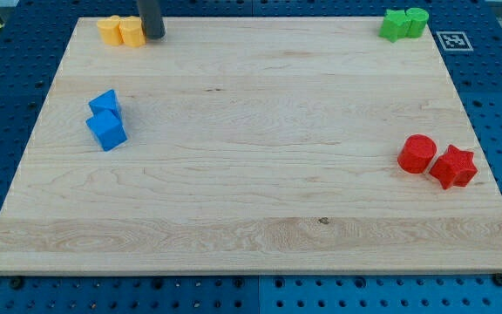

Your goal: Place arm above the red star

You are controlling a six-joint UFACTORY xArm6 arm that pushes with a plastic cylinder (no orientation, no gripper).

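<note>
The red star [454, 167] lies near the view's right edge of the wooden board, touching a red cylinder [417, 153] on its left. My rod comes down at the view's top left, and my tip [154, 36] rests just right of the two yellow blocks [121, 30]. The tip is far from the red star, across the board to the upper left.
Two blue blocks [106, 120] sit together at the view's left. Two green blocks [405, 23] sit at the top right corner. The wooden board [251, 201] lies on a blue pegboard table, with a marker tag [453, 40] at the top right.
</note>
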